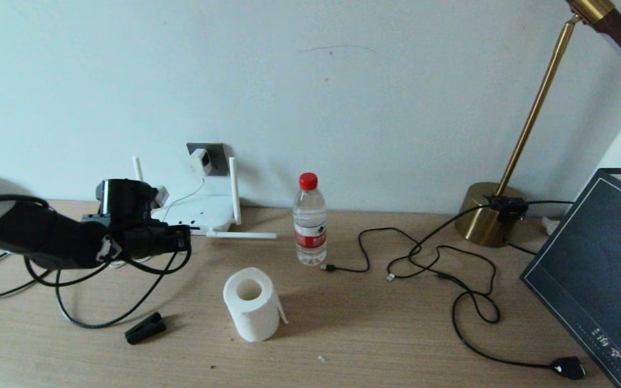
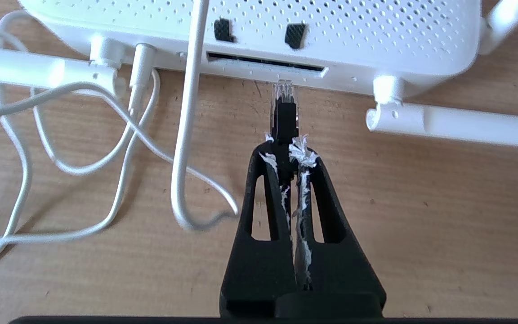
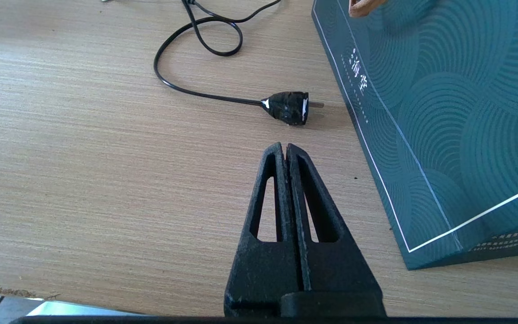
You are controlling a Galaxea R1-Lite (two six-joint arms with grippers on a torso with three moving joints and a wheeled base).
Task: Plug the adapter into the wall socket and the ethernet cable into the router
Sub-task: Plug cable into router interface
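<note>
The white router (image 1: pixel 202 213) sits at the wall, and its edge with the dark port slot (image 2: pixel 265 63) faces my left wrist view. My left gripper (image 2: pixel 286 150) is shut on the black boot of the ethernet cable (image 2: pixel 284 119). The cable's clear connector tip (image 2: pixel 284 90) is right at the port slot's rim. In the head view the left gripper (image 1: pixel 181 237) is just in front of the router, with black cable loops (image 1: pixel 73 318) trailing under the arm. The white adapter (image 1: pixel 201 160) is seated in the grey wall socket (image 1: pixel 216 150). My right gripper (image 3: pixel 284 146) hangs shut and empty over bare table.
One router antenna (image 2: pixel 457 123) lies flat beside the connector, and white cord (image 2: pixel 83 166) loops on the other side. A water bottle (image 1: pixel 310 221), paper roll (image 1: pixel 251 304), black clip (image 1: pixel 145 328), black cables (image 1: pixel 423 258), a brass lamp base (image 1: pixel 485 221), a dark box (image 1: pixel 596 269) and a black plug (image 3: pixel 288 108) share the table.
</note>
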